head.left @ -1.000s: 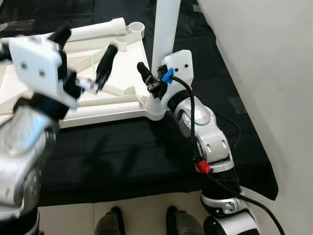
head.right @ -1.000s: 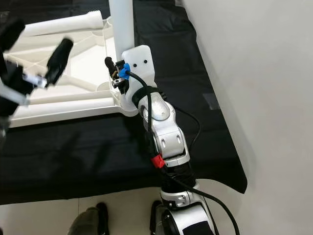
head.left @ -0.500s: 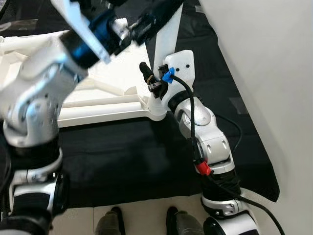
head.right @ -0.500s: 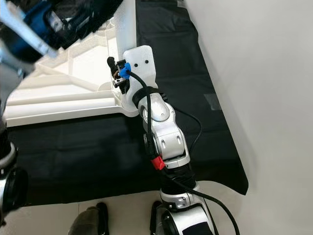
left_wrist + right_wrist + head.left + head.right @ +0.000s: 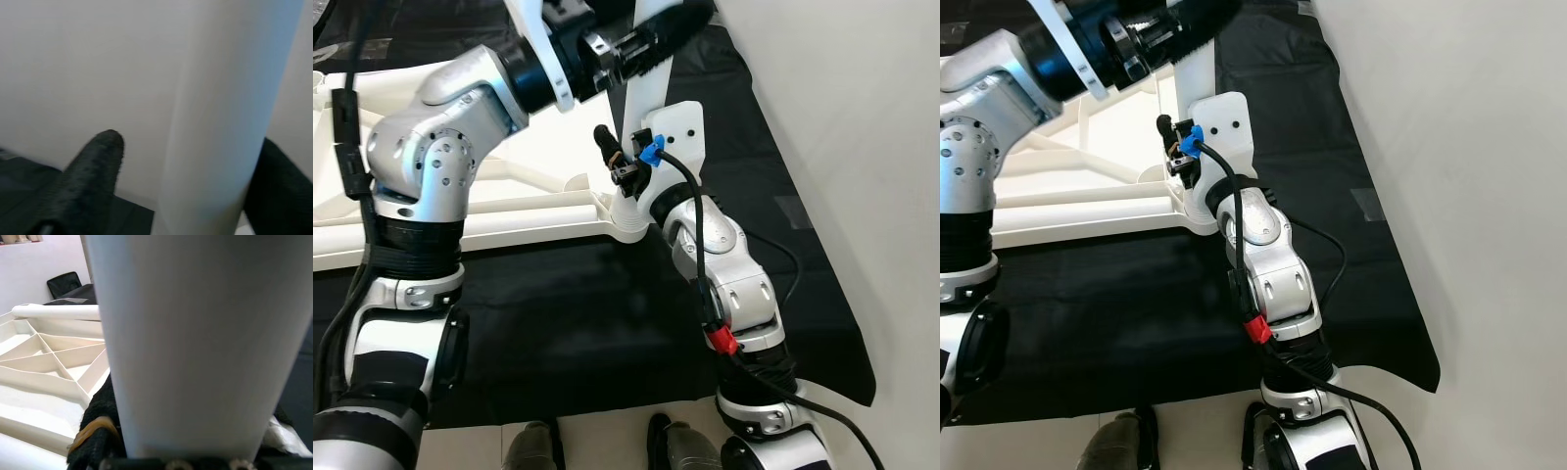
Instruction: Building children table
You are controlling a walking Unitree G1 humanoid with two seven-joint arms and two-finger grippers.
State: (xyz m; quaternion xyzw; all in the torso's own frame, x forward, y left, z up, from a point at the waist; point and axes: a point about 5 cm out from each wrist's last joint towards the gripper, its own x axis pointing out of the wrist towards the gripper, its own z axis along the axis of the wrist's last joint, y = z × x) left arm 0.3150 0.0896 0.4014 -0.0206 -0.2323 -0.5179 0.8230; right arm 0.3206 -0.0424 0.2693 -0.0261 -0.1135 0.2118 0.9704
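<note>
left gripper (image 5: 651, 34) has swung up to the upright table leg (image 5: 651, 83), fingers spread around it | right gripper (image 5: 619, 162) pinches the leg's base above the tabletop (image 5: 509, 220)

White table leg (image 5: 195, 342) upright, close to camera; ribbed tabletop underside (image 5: 44, 367) beyond.

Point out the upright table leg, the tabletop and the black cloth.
table leg (image 5: 1193, 70), right eye view, on its lower shaft.
tabletop (image 5: 524, 220), left eye view, on its near rim.
black cloth (image 5: 578, 313), left eye view, on its bare middle.
</note>
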